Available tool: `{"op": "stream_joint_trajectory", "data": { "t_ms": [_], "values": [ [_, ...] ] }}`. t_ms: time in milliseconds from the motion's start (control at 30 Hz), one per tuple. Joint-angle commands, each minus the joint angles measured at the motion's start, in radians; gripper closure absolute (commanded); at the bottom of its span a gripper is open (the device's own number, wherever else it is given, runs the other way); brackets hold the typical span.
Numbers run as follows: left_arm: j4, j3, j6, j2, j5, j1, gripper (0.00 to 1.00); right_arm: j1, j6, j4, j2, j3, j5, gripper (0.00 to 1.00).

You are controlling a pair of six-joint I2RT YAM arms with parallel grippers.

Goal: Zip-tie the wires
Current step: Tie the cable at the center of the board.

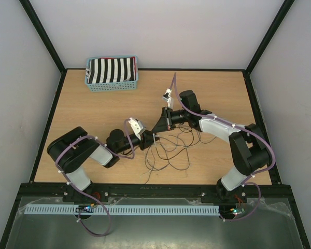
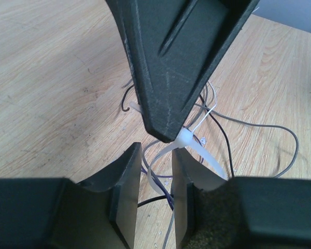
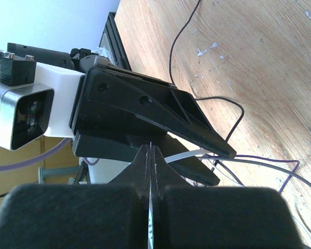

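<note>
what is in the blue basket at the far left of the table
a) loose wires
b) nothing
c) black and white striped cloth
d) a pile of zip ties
c, the top view shows the blue basket filled with folded black and white striped cloth.

— Any writing on the blue plastic mesh basket (image 1: 114,86) or the pale wooden tabletop (image 1: 93,119)?
— Nothing legible. No label, brand, number or sign can be read in any view.
</note>
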Motion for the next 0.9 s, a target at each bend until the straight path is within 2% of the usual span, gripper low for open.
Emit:
{"op": "stream_joint_trajectory", "data": {
  "t_ms": [0, 167, 333, 533, 800, 867],
  "values": [
    [0.032, -0.004, 0.033, -0.044, 0.044, 0.005, 0.66, 0.004, 0.003, 0.015, 0.001, 0.021, -0.027, 1.0],
    [0.032, -0.012, 0.069, -0.073, 0.04, 0.005, 0.63, 0.004, 0.006, 0.017, -0.002, 0.021, -0.035, 1.0],
    [0.032, -0.009, 0.078, -0.085, 0.059, 0.004, 0.66, 0.005, 0.024, 0.034, -0.004, 0.017, -0.036, 1.0],
    [0.032, -0.004, 0.085, -0.096, 0.067, 0.004, 0.77, 0.004, 0.036, 0.044, -0.004, 0.017, -0.037, 1.0],
    [0.033, -0.008, 0.09, -0.133, 0.08, 0.001, 0.98, 0.005, 0.044, 0.056, 0.0, 0.019, -0.025, 1.0],
    [0.033, -0.013, 0.094, -0.141, 0.078, -0.001, 1.0, 0.004, 0.046, 0.057, 0.007, 0.027, -0.013, 1.0]
  ]
}}
